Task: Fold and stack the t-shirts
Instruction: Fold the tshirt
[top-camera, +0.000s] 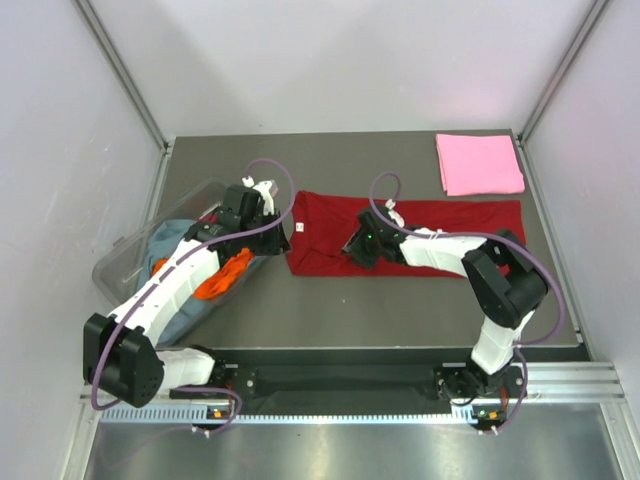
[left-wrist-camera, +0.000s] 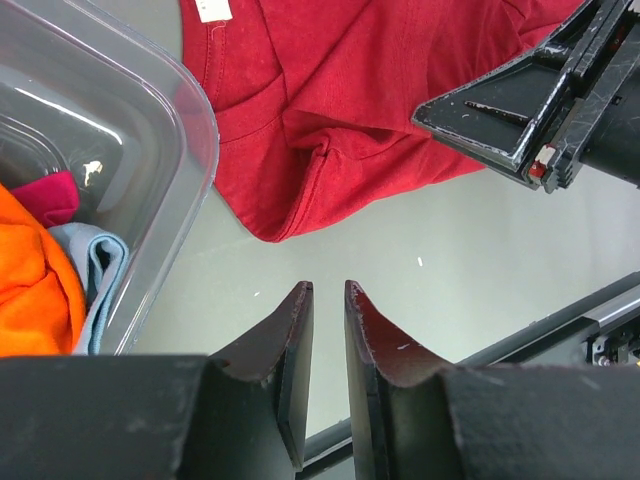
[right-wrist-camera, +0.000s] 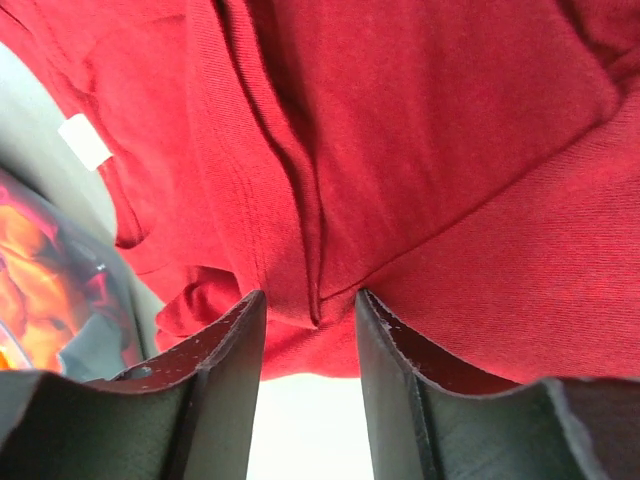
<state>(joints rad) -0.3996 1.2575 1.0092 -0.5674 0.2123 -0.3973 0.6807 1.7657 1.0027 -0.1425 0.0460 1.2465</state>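
One hazard: my right gripper (right-wrist-camera: 310, 300), half open astride a dark red t-shirt (right-wrist-camera: 450, 150) ridge, could pinch extra layers; my left gripper (left-wrist-camera: 327, 288), barely open, is empty.

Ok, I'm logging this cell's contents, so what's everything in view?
dark red t-shirt: 1, dark red, spread mid-table
pink t-shirt: 1, light pink, folded, far-right corner
tub: 1, clear, table's left side
orange t-shirt: 1, orange, in tub
grey-blue t-shirt: 1, grey-blue, in tub
magenta t-shirt: 1, magenta, in tub
table: 1, grey, under everything
left claw: 1, black, empty, between tub and dark red t-shirt
right claw: 1, black, astride a fold of the dark red t-shirt
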